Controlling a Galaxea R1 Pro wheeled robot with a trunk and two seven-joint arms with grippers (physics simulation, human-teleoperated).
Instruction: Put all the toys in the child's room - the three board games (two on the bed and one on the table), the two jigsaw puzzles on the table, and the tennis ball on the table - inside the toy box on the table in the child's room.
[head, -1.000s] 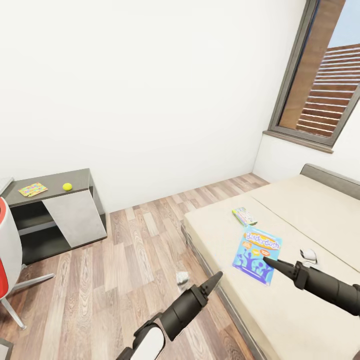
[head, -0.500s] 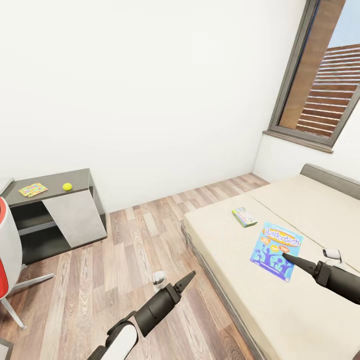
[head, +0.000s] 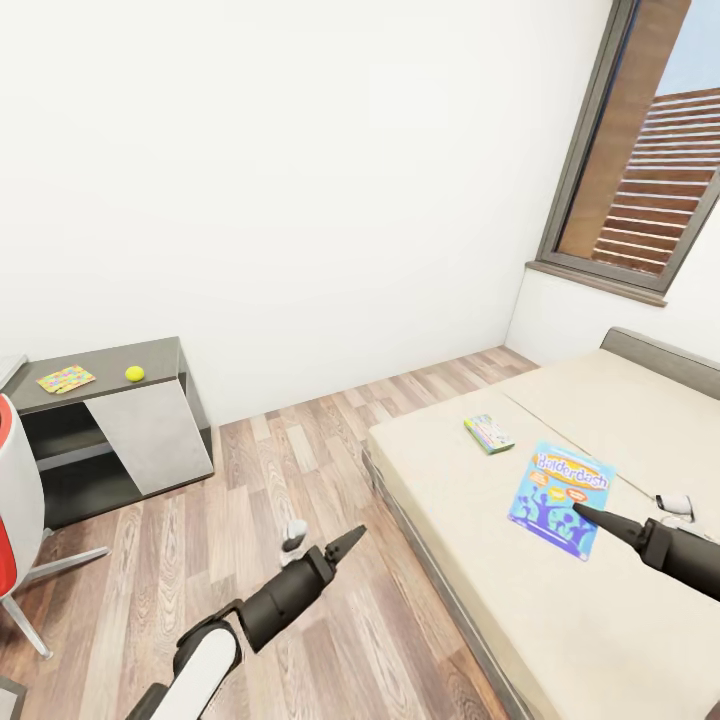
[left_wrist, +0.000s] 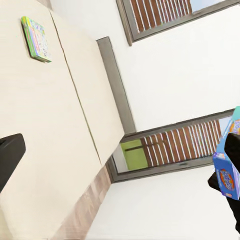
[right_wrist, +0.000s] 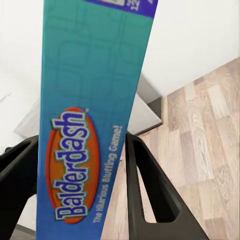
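**A:** What does the next move turn on?

**B:** On where the toy box stands relative to the right claw (head: 585, 512), and I cannot place it. That claw is clamped on the Balderdash board game (head: 560, 483). In the right wrist view the box's teal edge (right_wrist: 92, 125) runs up between the two dark fingers (right_wrist: 145, 190), with the logo reading lengthwise along it.

**A:** So the long axis?

**B:** It runs on away from the claw, which grips the box by its near edge. From the head view the box hangs over the bed (head: 560, 600), its blue printed face turned up toward the camera and tilted.

**A:** And the surface?

**B:** The low dark grey surface (head: 100, 362) stands well off to the robot's left, across the wood floor (head: 290, 470). A jigsaw puzzle (head: 66, 379) and the tennis ball (head: 134, 373) lie on it, near each other but apart. My judgement: the carry goes leftward, away from the bed.

**A:** The other arm?

**B:** The left claw (head: 345, 545) hangs over the floor, nearer that surface; its fingers are wide open and it holds nothing, as far as I can tell.

**A:** Anything left on the bed?

**B:** A small green-edged board game (head: 489, 433) lies flat there, near the blue box; the right arm is the nearer one.
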